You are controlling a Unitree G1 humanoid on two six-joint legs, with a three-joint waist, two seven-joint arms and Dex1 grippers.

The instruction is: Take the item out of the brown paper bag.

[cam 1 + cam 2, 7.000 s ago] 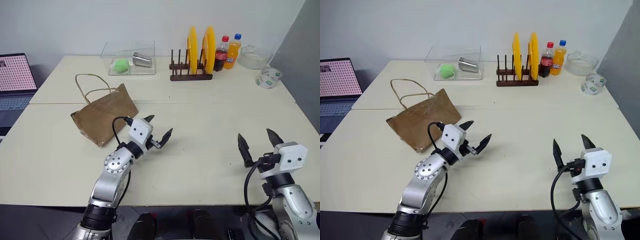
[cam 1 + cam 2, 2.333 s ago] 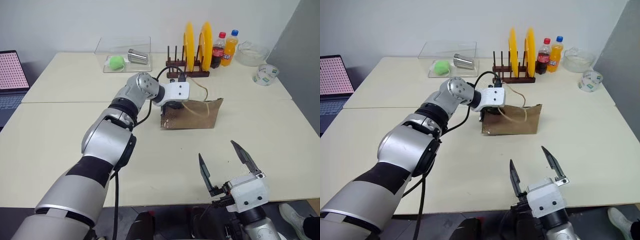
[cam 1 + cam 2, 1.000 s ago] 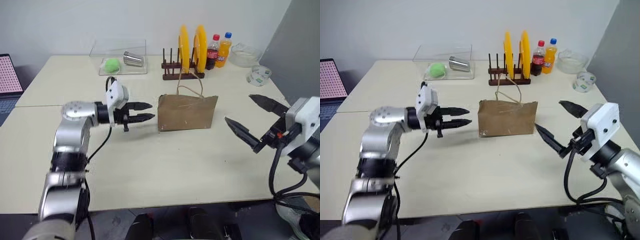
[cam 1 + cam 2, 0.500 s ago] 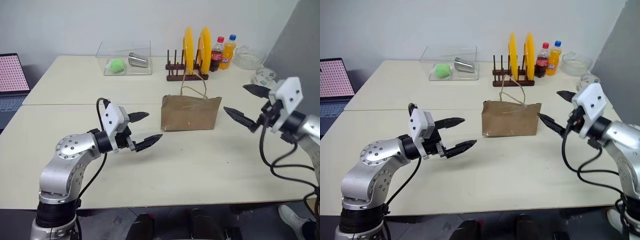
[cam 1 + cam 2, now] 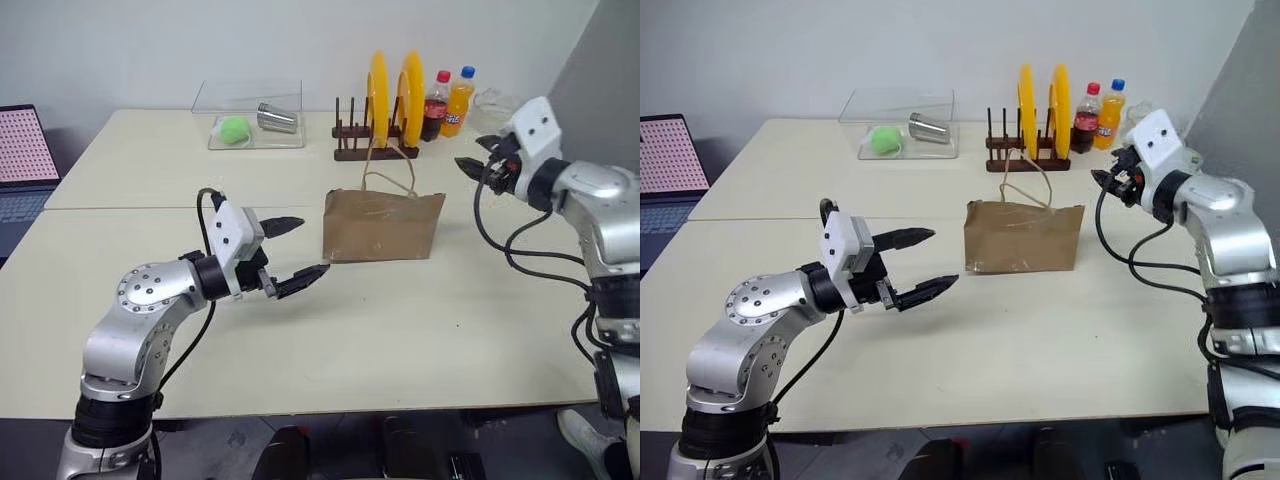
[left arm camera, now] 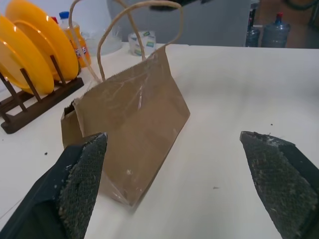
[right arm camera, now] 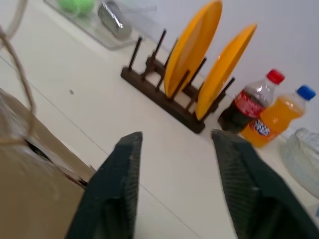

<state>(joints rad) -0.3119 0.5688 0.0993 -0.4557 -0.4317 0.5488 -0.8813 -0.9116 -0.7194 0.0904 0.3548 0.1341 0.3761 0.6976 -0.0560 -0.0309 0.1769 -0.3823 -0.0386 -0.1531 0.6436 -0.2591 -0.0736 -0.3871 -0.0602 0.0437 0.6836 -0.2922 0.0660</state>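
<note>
Both fingers of the left gripper [image 5: 293, 252] are spread wide beside the upright paper bag [image 5: 381, 226], gripping nothing. The right gripper [image 5: 1108, 180], partly parted and empty, hovers near the bag's open top, likely to reach in; the item inside is hidden.

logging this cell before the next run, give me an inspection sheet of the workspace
surface: pale table, two tops butted, seam running left to right.
job's things: brown paper bag upright mid-table, cord handles up; item inside not visible.
clutter: plate rack with two yellow plates, cola bottle, orange soda bottle, clear tray holding green ball and metal cup.
grippers: left claw open, clear of bag; right claw beside bag's top corner, empty.
cables: black leads along both arms.
surroundings: laptop at left, white wall.
</note>
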